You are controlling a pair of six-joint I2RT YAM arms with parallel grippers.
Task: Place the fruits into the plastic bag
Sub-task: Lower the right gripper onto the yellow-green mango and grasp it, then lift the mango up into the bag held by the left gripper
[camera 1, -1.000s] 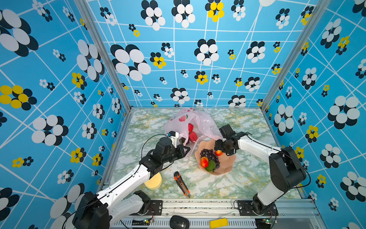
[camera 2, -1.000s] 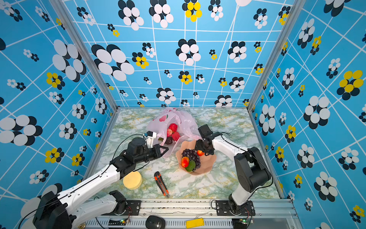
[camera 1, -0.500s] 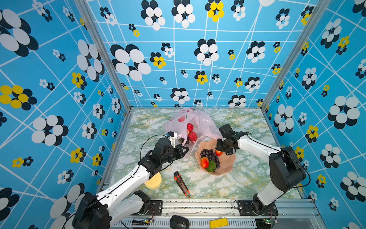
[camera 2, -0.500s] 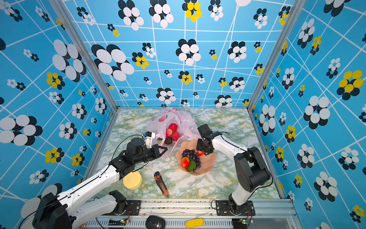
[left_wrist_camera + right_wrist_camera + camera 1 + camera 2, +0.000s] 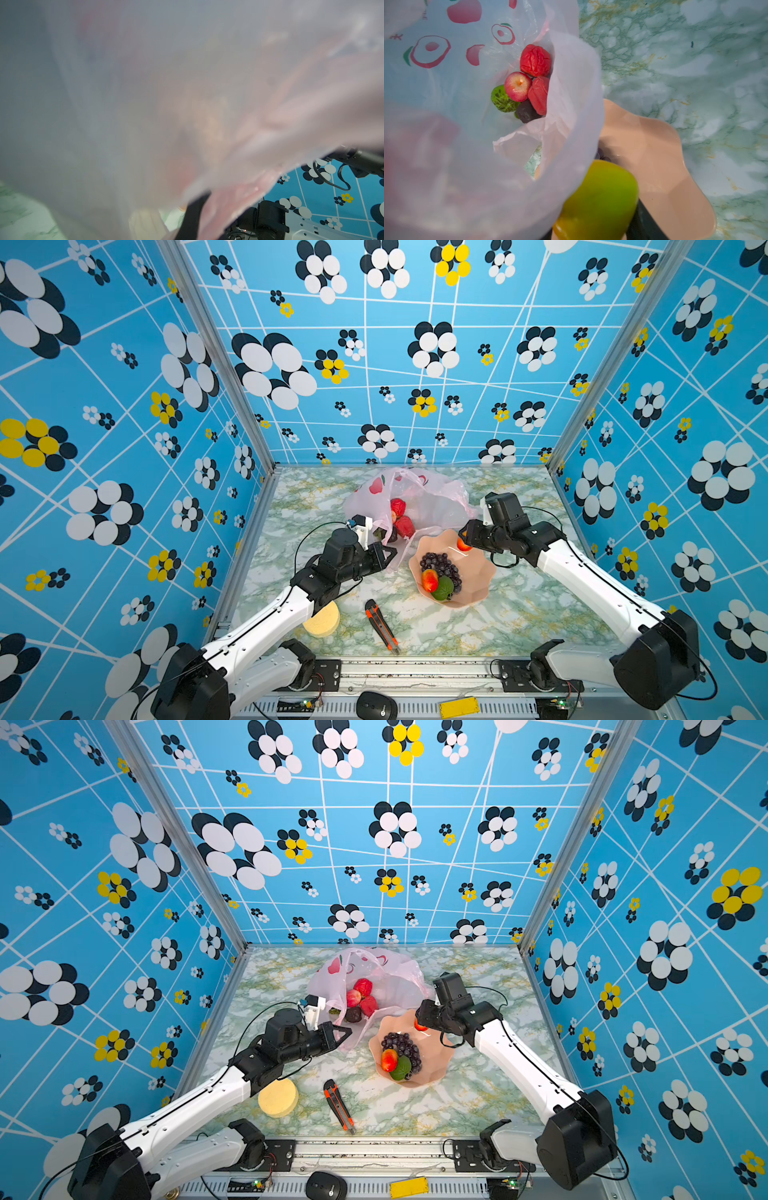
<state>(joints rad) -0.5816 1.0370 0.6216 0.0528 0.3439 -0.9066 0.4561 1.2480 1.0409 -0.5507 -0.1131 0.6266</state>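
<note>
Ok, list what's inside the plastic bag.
Showing through the mouth of the plastic bag: two bumpy red fruits, a smooth red one, a green spiky one and a dark purple one. Its crumpled film hides whatever lies deeper or under them.

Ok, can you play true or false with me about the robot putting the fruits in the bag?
1. The left gripper is pinching the edge of the bag. True.
2. The pink bowl is empty. False: dark grapes lie in it.
3. The right gripper holds a fruit over the rim of the bowl. True.
4. The orange knife is inside the bag. False: the knife lies on the table, nearer the front than the bowl.
5. There are red fruits inside the bag. True.
</note>
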